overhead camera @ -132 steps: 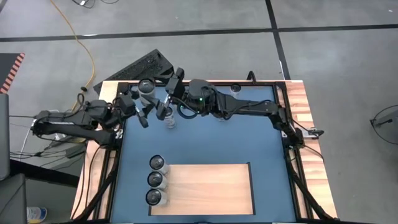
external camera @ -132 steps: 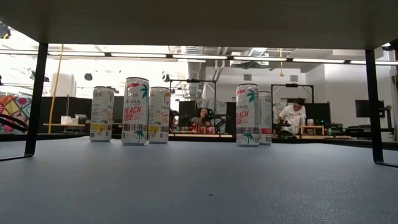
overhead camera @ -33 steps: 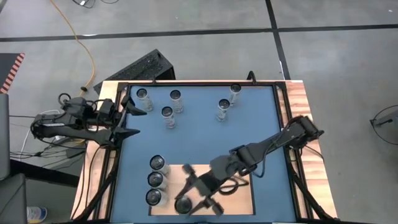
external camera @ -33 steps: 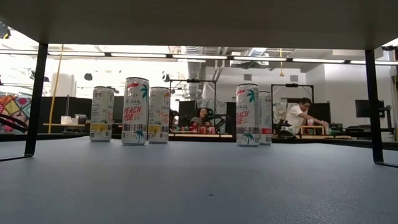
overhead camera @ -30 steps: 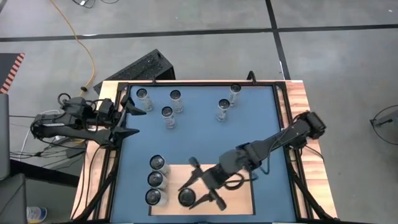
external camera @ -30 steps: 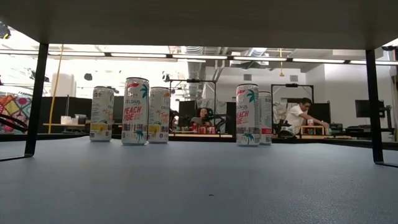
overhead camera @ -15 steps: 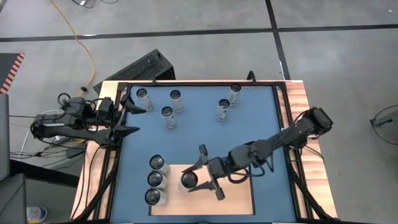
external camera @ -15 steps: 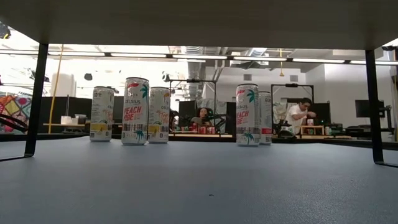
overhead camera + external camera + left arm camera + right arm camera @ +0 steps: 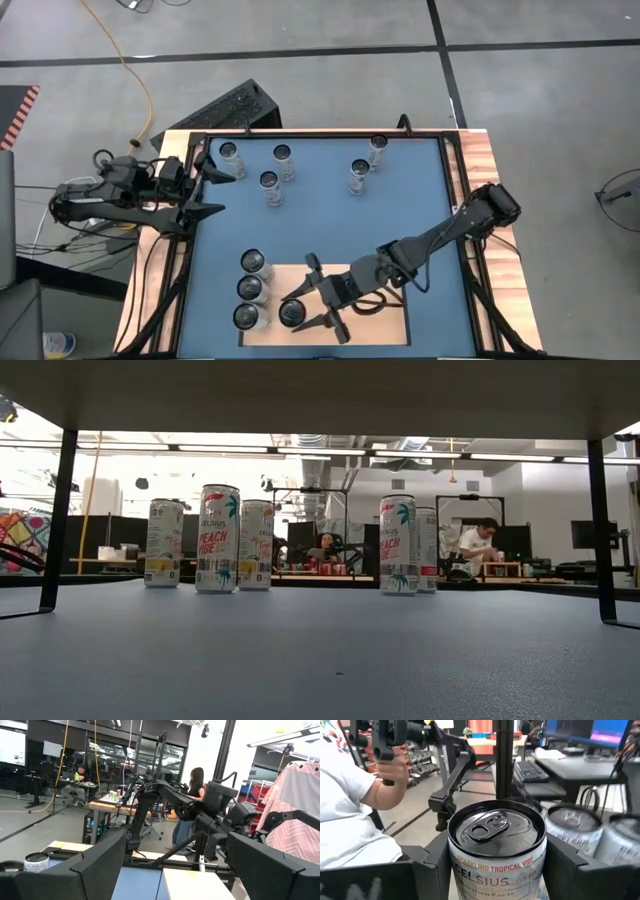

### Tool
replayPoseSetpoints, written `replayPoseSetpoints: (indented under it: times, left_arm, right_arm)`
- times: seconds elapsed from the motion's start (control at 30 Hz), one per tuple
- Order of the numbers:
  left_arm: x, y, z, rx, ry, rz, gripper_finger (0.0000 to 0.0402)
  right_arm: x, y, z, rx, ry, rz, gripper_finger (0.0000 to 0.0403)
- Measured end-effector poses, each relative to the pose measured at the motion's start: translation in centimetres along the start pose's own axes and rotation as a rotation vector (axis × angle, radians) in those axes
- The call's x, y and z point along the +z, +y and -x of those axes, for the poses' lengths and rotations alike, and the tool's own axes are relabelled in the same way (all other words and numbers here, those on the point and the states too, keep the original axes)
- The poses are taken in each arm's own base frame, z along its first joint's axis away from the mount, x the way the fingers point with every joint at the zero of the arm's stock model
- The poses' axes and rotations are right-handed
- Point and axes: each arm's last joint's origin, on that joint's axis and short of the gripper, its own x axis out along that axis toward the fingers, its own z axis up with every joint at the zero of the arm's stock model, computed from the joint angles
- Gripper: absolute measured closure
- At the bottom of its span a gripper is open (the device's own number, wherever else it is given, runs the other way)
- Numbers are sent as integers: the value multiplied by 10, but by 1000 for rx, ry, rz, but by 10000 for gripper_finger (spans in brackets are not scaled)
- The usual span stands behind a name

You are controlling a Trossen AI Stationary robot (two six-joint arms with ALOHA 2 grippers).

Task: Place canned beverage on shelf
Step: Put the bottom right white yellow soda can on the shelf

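A Celsius can (image 9: 495, 845) stands upright between the fingers of my right gripper (image 9: 293, 310), which is shut on it over the near left part of the pale wooden shelf (image 9: 370, 285). Three more cans (image 9: 249, 288) stand in a row along the shelf's left edge; two of them (image 9: 572, 827) show just beyond the held can. My left gripper (image 9: 222, 193) waits open at the table's left edge, nothing between its fingers (image 9: 100, 865). My right gripper pinches the can's side wall (image 9: 457, 870) just below the top rim, one finger (image 9: 432, 870) on each opposite side. The fingers come in level from the table's right. The can stays upright, lid up; whether its base rests on the shelf I cannot tell.
Several cans (image 9: 268, 181) stand upright on the blue table top (image 9: 420, 200) toward its far edge, also seen in the low view (image 9: 218, 538). Black frame posts (image 9: 55, 520) stand at the sides. A person holding a hand controller (image 9: 380, 775) is beyond the table.
My right gripper, keeping the can upright, carried it over the shelf toward the table's far edge, then back toward the near edge and a little left, ending closer to the row of three cans. The gripper rolled slightly.
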Motion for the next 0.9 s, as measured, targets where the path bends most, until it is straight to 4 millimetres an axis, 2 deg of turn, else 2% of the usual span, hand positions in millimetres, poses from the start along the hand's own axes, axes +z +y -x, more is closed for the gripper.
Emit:
replayPoseSetpoints:
  times: [0.27, 0.5, 0.9]
  left_arm:
    - [0, 0, 0, 0, 0, -3, 68]
    - [0, 0, 0, 0, 0, -2, 68]
    - [-1, 0, 0, 1, 6, 6, 68]
  right_arm:
    - [4, -1, -1, 35, -42, -32, 184]
    - [-12, -3, -16, 84, -50, -55, 184]
    - [-14, -9, -17, 112, -41, -48, 184]
